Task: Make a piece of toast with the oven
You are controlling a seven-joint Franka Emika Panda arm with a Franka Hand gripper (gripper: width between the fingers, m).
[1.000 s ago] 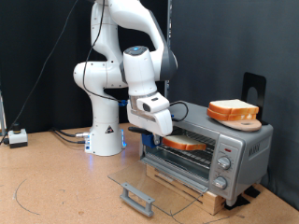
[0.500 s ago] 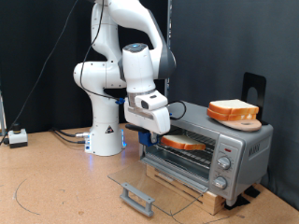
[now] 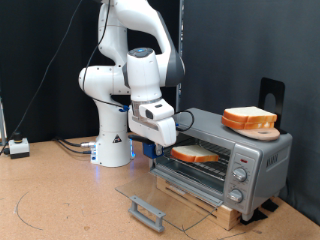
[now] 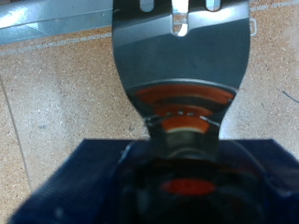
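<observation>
My hand pinches a spatula just outside the oven. The piece of toast lies on the rack inside, door down. It looks light, soft and crumbly, so I'd lift it from beneath rather than squeeze its edges.

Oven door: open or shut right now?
Open. The glass door of the oven lies flat in front, handle outward, with the toast on the rack inside.
</observation>
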